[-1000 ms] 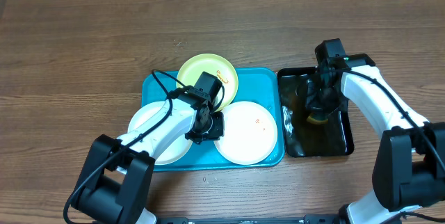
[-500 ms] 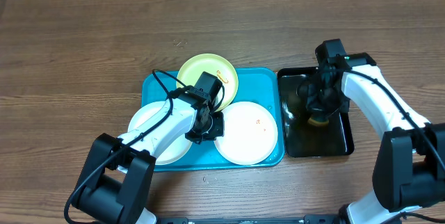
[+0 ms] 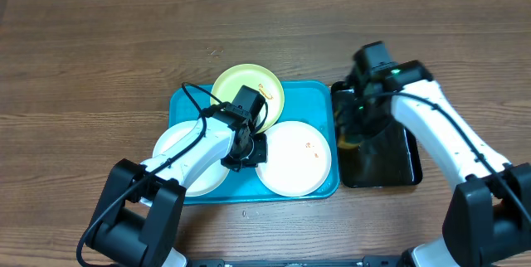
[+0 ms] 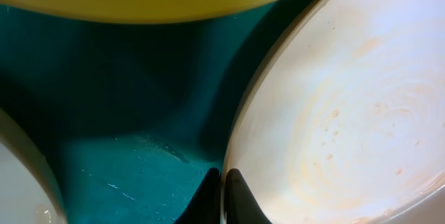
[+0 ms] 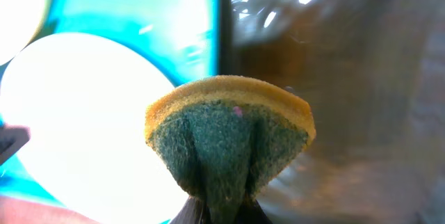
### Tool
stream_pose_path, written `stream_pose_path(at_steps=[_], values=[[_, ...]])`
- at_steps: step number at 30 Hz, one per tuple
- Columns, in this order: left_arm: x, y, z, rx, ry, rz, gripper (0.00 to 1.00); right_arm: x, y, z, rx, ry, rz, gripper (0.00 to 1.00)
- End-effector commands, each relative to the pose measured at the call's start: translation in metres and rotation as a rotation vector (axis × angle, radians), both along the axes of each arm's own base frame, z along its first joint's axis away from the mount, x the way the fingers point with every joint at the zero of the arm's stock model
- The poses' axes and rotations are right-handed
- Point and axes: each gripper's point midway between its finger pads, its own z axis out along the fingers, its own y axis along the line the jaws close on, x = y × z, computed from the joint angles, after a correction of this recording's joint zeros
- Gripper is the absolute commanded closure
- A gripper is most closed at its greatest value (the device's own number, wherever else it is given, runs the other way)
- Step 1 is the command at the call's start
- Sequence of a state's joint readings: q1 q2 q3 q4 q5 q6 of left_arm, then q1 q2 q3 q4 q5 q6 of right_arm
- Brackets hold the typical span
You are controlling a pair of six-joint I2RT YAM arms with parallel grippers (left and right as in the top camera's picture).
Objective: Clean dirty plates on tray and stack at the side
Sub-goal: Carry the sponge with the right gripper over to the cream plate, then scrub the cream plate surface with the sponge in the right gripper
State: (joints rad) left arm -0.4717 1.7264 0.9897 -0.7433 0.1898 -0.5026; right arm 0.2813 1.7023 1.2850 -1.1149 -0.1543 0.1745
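The right gripper (image 5: 221, 213) is clamped narrow on a folded sponge (image 5: 229, 137). The sponge has soft yellow foam on the outside and coarse green scouring fibre on the inside, and it is squeezed into a fan above the fingertips. A second ago this gripper hung over the middle of the small black rectangular plastic tray (image 3: 390, 163). Now it has swung to that tray's edge. The black floor just beside the sponge is glossy and looks wet, and on the other side lies the large turquoise rectangular plastic tray (image 3: 319, 93) with rounded corners. The sponge looks to be on its way over for scrubbing.

The left gripper (image 4: 222, 193) has just drawn its jaws shut in a thin pinch on the rim of the round, shallow white plastic plate (image 3: 294, 159), while the arm itself has stayed put. That probably steadies the plate for the sponge. The plate's smooth surface curves away from the fingertips, with faint rings, tiny specks and a few orange-brown dots.

Behind this gripper a pale yellow-green plate (image 3: 241, 80) of the same shape carries an orange smear and overlaps the turquoise tray's far rim. On the gripper's other side a second white plate (image 3: 178, 155) overhangs the tray's edge.

All three plates sit on the turquoise tray, and none is stacked yet on the brown wood-grain table (image 3: 99, 51).
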Motion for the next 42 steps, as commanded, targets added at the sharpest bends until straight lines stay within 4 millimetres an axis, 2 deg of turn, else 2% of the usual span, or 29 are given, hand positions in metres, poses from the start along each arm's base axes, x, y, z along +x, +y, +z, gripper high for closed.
stream_pose_path(at_steps=[1, 3, 7, 16, 19, 29, 35, 42], values=[[-0.001, -0.001, -0.002, 0.010, 0.006, -0.014, 0.96, -0.008, 0.046, 0.020, 0.083, -0.052, 0.141, 0.96], [-0.001, -0.001, -0.002, 0.010, 0.006, -0.014, 0.96, -0.015, 0.057, 0.018, 0.062, -0.059, 0.187, 0.96], [-0.001, -0.001, -0.002, 0.010, 0.007, -0.014, 0.96, -0.020, 0.065, 0.007, -0.019, -0.096, 0.249, 0.96], [-0.001, 0.000, -0.002, 0.012, 0.009, -0.015, 0.96, -0.025, 0.063, -0.035, -0.190, -0.156, 0.324, 0.96], [-0.002, 0.000, -0.002, 0.012, 0.010, -0.015, 0.96, -0.024, 0.067, -0.051, -0.176, -0.181, 0.326, 0.96], [-0.002, 0.000, -0.002, 0.012, 0.009, -0.015, 0.96, -0.028, 0.064, -0.084, -0.161, -0.215, 0.319, 0.96], [-0.001, 0.000, -0.002, 0.012, 0.009, -0.015, 0.96, -0.031, 0.062, -0.094, -0.172, -0.190, 0.322, 0.96], [-0.001, 0.000, -0.002, 0.012, 0.009, -0.015, 0.96, -0.029, 0.064, -0.114, -0.180, -0.166, 0.326, 0.96]])
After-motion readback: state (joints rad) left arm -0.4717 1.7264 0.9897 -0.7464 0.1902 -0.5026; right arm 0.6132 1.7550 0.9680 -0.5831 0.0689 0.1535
